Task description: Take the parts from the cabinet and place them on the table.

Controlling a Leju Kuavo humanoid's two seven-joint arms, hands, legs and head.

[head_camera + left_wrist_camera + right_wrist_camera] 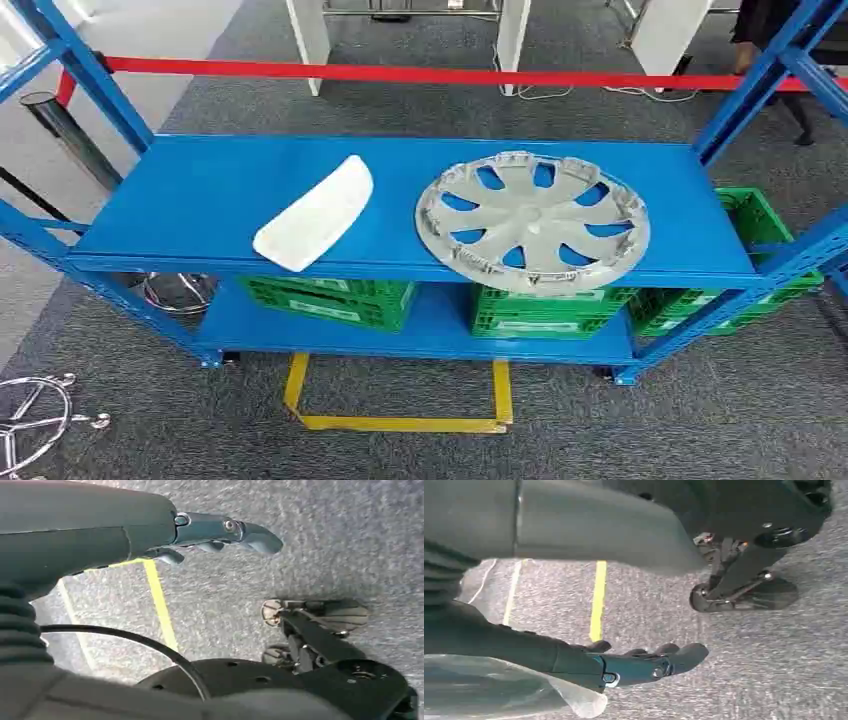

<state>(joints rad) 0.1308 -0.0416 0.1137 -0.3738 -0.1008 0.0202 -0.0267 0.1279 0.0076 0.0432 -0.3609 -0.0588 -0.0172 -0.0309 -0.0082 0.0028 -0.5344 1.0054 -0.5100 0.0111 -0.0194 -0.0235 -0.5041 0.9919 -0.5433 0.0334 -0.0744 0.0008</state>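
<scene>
On the top board of the blue shelf rack [200, 190] lie two parts. A white curved panel [318, 212] rests left of centre. A silver wheel cover [532, 220] with open spokes lies right of centre, reaching the front edge. My left hand [220, 532] hangs over the grey carpet, fingers stretched out and holding nothing. My right hand [649, 661] also hangs above the carpet with its fingers extended and nothing in them.
Green crates [330, 298] [545, 310] [760, 225] stand on the lower board. A yellow tape square [400, 400] marks the floor in front of the rack. A chrome stool base on wheels stands at the lower left. Red barrier tape [420, 73] runs behind the rack.
</scene>
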